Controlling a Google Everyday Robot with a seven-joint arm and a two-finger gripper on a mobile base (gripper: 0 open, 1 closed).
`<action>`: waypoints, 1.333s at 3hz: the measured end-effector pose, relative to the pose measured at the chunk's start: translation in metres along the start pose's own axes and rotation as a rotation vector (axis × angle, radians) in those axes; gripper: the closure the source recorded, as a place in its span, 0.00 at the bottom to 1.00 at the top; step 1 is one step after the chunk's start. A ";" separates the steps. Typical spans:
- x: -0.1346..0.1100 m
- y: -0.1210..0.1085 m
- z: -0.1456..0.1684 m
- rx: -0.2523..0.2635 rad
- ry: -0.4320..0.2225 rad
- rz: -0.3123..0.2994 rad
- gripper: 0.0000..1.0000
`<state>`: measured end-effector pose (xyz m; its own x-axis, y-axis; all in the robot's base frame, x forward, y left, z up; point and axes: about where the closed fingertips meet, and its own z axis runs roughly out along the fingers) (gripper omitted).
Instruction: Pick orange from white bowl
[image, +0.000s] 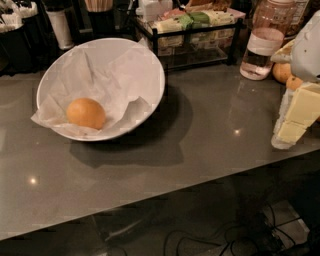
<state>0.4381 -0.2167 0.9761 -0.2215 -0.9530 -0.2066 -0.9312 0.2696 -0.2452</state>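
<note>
Grey counter (200, 150): a flat, glossy stone-like top that fills most of the view. It reflects small points of light and carries a dark shadow under the bowl.
White bowl (107, 46): wide, shallow and round, with a smooth thin rim. It stands on the left, far part of the counter and leans a little toward the near side.
Paper lining (125, 75): a thin white sheet, crumpled and folded. It covers the inside of the bowl, and a corner hangs over the rim at the near left.
Wire rack (200, 28): a black metal frame at the far middle, just behind the bowl. It holds flat packets in pale yellow and green.
Gripper (290, 131): at the right edge, well above the counter and well apart from the bowl. It has blocky, pale yellow, matte pads under a white arm shell. It is spread wide open; it holds nothing that I can see.
Clear bottle (262, 42): see-through plastic, far right, with clear liquid in the lower part.
Orange (86, 113): round and smooth, with dull yellow-orange skin. It lies on the paper in the near left part of the bowl.
Other oranges (282, 72): small and round, far right, partly hidden behind the arm.
</note>
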 end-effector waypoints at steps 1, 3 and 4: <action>0.000 0.000 0.000 0.000 0.000 0.000 0.00; -0.058 -0.017 -0.006 0.032 0.004 -0.179 0.00; -0.107 -0.028 -0.009 0.020 -0.094 -0.318 0.00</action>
<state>0.4850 -0.1235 1.0132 0.1077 -0.9732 -0.2034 -0.9435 -0.0356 -0.3294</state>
